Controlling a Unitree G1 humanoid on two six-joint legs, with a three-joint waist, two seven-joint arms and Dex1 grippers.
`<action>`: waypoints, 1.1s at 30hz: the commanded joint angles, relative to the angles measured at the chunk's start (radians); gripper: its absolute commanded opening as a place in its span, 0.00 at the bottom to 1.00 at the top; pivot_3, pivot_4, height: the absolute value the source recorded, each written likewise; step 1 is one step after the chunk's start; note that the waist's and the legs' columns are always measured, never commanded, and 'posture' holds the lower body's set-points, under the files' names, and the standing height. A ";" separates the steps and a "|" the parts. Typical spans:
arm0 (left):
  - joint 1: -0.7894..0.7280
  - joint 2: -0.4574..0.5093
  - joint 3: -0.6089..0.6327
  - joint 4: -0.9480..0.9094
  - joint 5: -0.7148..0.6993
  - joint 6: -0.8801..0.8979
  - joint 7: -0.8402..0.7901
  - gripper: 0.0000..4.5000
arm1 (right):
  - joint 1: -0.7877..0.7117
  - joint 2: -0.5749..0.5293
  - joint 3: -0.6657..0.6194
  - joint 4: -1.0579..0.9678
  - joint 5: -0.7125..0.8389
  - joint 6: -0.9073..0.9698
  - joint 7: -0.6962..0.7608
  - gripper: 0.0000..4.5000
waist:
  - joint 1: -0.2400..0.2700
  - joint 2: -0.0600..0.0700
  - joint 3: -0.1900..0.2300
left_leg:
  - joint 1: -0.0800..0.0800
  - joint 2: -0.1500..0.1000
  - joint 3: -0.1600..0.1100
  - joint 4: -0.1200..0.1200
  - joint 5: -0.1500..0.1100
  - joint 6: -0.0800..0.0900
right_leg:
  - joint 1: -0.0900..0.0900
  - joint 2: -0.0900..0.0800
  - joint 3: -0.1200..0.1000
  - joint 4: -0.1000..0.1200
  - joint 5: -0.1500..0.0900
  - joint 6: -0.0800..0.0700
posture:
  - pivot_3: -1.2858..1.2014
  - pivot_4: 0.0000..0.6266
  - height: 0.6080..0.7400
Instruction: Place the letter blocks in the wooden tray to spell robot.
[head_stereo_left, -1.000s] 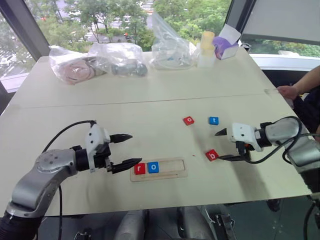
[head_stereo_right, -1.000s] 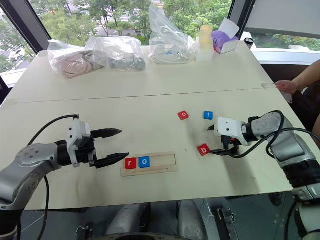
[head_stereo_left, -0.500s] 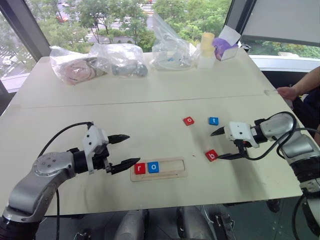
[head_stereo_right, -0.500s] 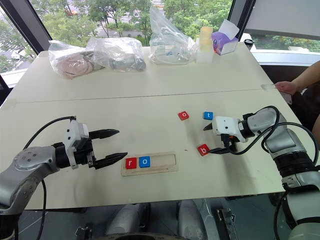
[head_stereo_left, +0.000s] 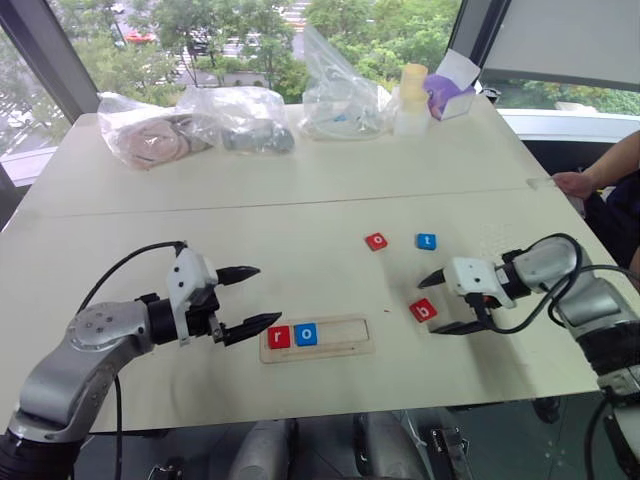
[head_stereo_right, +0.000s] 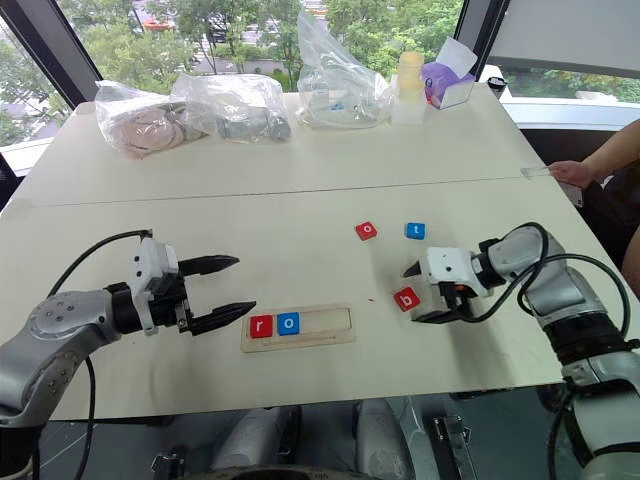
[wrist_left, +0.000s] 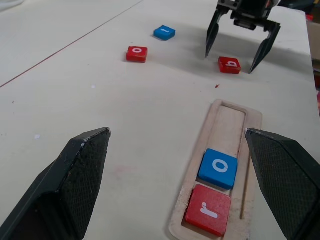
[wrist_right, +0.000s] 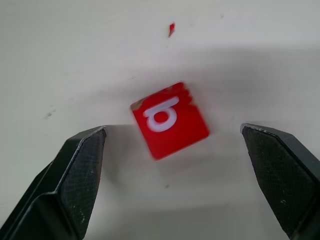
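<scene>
1. Right end effector (head_stereo_right: 420, 294), fingers spread, brackets the red b block (head_stereo_right: 406, 298); no grip yet.
2. Wooden tray (head_stereo_right: 330, 323) holds r (head_stereo_right: 262, 326) and o (head_stereo_right: 288, 323).
3. Red o (head_stereo_right: 367, 231) and blue t (head_stereo_right: 414, 230) lie loose on the worktop (head_stereo_right: 300, 200).
4. Left end effector (head_stereo_right: 232, 289) spread, beside the tray.

Five letter blocks: three red (head_stereo_left: 423, 310), two blue (head_stereo_left: 426, 241). One wooden tray (head_stereo_left: 345, 348). Three plastic bags (head_stereo_left: 240, 117).
</scene>
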 joint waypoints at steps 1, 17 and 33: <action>0.001 0.002 0.021 -0.028 -0.005 -0.005 0.004 1.00 | -0.032 0.022 0.004 0.028 -0.018 -0.041 -0.011 0.98 | 0.002 0.000 0.000 | 0.000 0.000 0.000 0.000 0.000 0.000 | 0.000 0.000 0.000 0.000 0.000 0.000 | 0.52 0.24 1.00; 0.034 0.004 0.034 -0.055 -0.012 -0.001 0.035 1.00 | -0.024 0.081 -0.022 -0.142 0.076 0.156 -0.006 0.26 | 0.001 0.000 0.000 | 0.001 0.000 0.000 0.000 0.000 0.000 | 0.000 0.000 0.000 0.001 0.000 0.000 | 0.52 0.24 1.00; 0.029 0.029 0.019 -0.066 -0.034 0.018 -0.036 1.00 | 0.019 0.204 0.140 -0.655 0.152 0.707 -0.191 0.26 | 0.004 0.000 0.000 | -0.005 0.000 -0.001 0.000 0.000 0.000 | -0.005 -0.001 0.000 0.000 0.000 0.000 | 0.52 0.24 1.00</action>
